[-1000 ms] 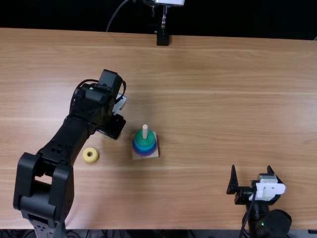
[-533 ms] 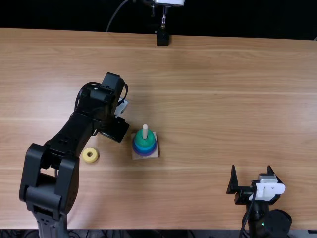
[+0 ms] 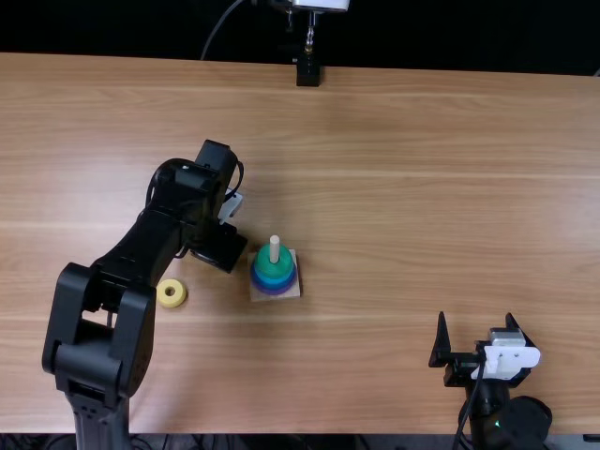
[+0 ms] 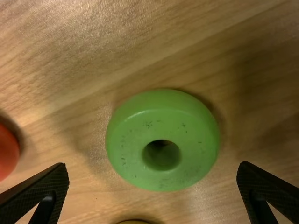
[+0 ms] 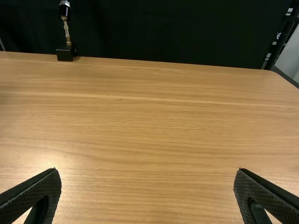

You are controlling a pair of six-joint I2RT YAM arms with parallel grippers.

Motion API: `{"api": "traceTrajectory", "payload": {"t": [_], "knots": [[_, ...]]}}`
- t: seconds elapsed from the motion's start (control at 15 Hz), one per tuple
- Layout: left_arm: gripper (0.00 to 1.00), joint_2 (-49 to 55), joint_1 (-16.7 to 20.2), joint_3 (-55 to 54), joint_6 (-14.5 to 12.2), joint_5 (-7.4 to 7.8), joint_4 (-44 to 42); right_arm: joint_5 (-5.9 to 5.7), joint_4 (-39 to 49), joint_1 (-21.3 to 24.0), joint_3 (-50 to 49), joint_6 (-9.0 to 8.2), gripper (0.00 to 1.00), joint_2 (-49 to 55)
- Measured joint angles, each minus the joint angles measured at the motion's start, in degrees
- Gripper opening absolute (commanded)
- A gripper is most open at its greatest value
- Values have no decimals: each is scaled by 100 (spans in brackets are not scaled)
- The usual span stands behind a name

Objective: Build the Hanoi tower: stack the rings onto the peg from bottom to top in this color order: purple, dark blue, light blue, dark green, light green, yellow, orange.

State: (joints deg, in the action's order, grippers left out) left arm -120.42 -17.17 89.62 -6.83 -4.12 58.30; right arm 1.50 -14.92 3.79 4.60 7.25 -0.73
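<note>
Purple-to-dark-green stack sits on peg: four of seven. Light green ring, yellow ring, orange ring remain, desk left. Left claw wide over light green; right claw wide.

- Place: robotics lab, by its fittings.
- Counter: light brown wood, broad, single.
- Robot arms: black, jointed, two; left arm and right arm, both from the near edge.
- Backdrop: black, beyond the far edge.
- Mount: small, black, far edge, metal rod above.
- Cable: dark grey, loose, behind.
</note>
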Motion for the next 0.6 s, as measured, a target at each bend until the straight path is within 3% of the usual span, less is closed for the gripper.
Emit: {"api": "traceTrajectory", "payload": {"t": [0.33,0.6], "knots": [[100,-59,2,55,0,0,-26,2,2,0,-2,-2,100,0],[100,-195,2,118,13,2,-560,-2,4,0,0,-2,100,0]]}}
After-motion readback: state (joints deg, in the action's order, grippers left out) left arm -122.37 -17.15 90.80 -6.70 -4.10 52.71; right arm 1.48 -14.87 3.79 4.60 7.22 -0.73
